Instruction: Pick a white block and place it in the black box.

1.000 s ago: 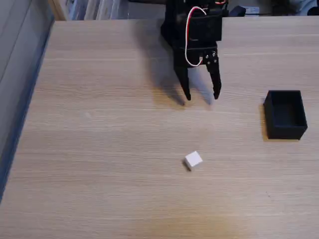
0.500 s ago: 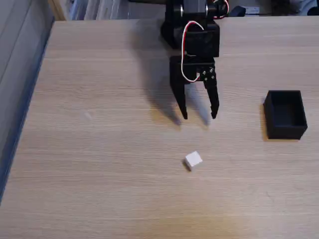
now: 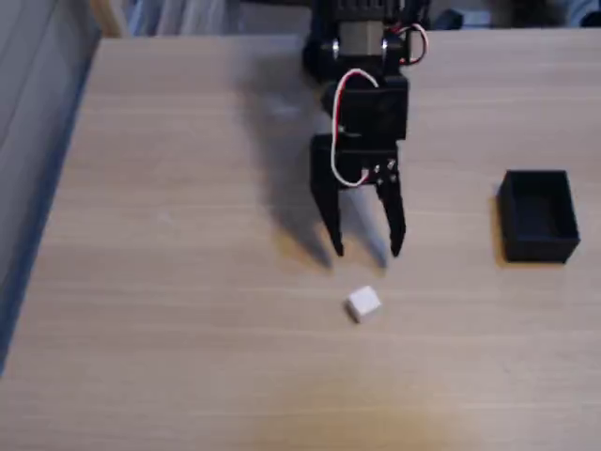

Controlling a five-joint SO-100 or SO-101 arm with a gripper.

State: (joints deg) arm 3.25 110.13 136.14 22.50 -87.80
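Nothing is picked up yet: the white block (image 3: 363, 303) lies on the table (image 3: 188, 282), the gripper (image 3: 367, 249) hangs open just above it, and the black box (image 3: 538, 216) sits empty well to the right in the fixed view

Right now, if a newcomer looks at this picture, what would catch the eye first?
First the black robot arm's hand, open, pointing down near the middle of the wooden table, with a red-and-white wire looping over it. Just below its fingertips lies the small white block, alone on the bare wood. At the right edge of the fixed view sits the black box, apparently empty.
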